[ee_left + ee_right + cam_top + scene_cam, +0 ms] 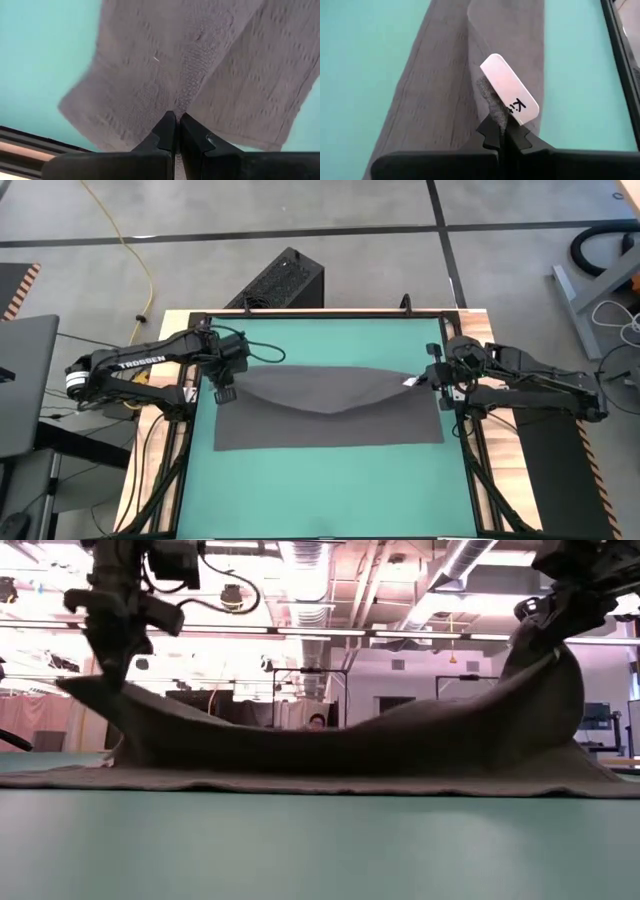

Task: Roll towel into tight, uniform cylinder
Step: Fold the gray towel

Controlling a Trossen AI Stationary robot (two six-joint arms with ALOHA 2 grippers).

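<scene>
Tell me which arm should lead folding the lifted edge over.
Neither; both are equally placed. The left gripper and right gripper each pinch a far corner of the towel, raised off the green mat, so they should probably move together.

- Towel (pixel 200 75): soft woven cloth, matt charcoal, textured weave.
- Tag (pixel 510 95): smooth, white, printed.
- Mat (pixel 330 490): smooth matt green surface.
- Table edge (pixel 150 420): pale wood.
- Gripper fingers (pixel 492 135): matt black, ridged.
</scene>
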